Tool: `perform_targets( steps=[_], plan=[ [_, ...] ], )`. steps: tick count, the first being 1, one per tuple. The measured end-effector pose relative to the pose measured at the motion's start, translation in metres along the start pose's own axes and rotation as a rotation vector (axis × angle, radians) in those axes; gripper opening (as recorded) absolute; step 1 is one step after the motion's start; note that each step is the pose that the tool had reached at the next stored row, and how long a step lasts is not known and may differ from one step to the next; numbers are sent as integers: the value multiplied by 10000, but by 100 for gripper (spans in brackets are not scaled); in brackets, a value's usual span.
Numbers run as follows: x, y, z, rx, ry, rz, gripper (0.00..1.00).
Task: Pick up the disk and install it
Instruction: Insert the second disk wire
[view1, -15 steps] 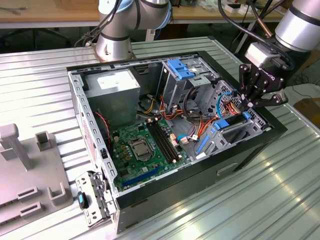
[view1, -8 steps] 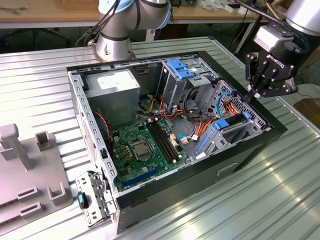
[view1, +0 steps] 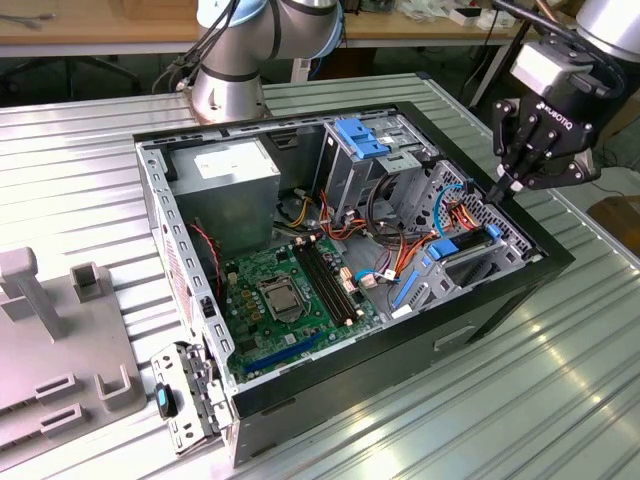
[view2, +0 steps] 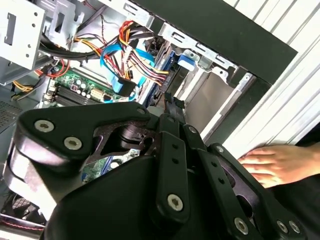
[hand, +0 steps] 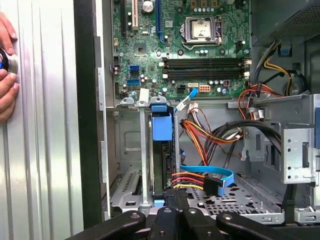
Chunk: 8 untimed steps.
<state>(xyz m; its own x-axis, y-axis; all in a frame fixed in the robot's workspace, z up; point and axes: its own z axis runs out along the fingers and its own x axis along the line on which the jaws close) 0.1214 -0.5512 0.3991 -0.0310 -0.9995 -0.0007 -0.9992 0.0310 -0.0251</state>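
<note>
1. The tool (view1: 503, 190) is seen at the upper right of the exterior view, its fingers pressed together with nothing pinched, tips at the upper edge of the open computer case (view1: 480, 300).
2. The disk (view1: 465, 246) is seated on edge in the drive cage (hand: 131, 190) right of centre.
3. A hand (view2: 275, 164) is resting on the ribbed tabletop (view1: 520, 400).

The computer case (view1: 480, 300) is black outside and grey metal within, on a ribbed silver surface (view1: 560, 400). The motherboard (view1: 290, 300) is green. The disk (hand: 161, 150) is dark with a bright blue carrier. The pincer (view1: 508, 183) is black. Cables (hand: 210, 132) are red, yellow, orange and blue.
</note>
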Motion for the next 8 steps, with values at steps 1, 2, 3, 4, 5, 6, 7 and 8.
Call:
perform_targets(
  steps=[1, 2, 3, 4, 5, 6, 7, 8],
  plan=[
    [-37, 9, -1, 0, 11, 2, 11],
    [-50, 20, -1, 0, 11, 1, 11],
    [-71, 37, -1, 0, 11, 1, 11],
    [-89, 48, -2, 0, 14, 1, 11],
    [-122, 50, -1, 1, 29, 1, 11],
    [-169, 52, -1, 1, 68, -2, 11],
    [-206, 54, -3, 2, 91, -2, 11],
    [-283, 57, -1, 4, 122, -2, 11]
  ],
)
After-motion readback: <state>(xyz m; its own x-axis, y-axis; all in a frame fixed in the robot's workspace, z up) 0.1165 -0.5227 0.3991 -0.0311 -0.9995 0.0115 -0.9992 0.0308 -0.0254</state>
